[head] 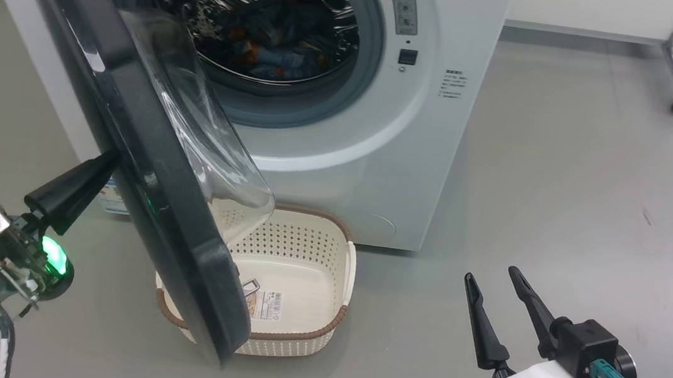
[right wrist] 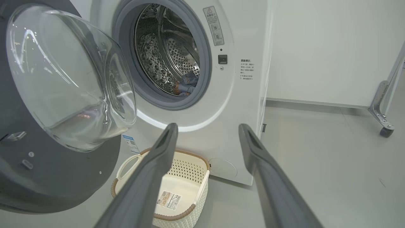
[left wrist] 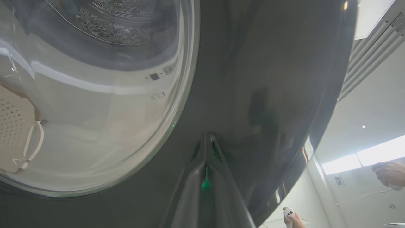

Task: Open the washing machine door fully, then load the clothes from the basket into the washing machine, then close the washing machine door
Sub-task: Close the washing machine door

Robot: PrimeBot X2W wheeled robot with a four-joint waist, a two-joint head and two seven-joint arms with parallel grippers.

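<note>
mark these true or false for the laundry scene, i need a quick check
1. The clothes lie inside the washing machine drum. True.
2. The basket is full. False: it is empty.
3. The right end effector is open and holds nothing. True.
4. The washing machine door is latched shut. False: it stands ajar, with the shut left end effector at its outer face.
</note>
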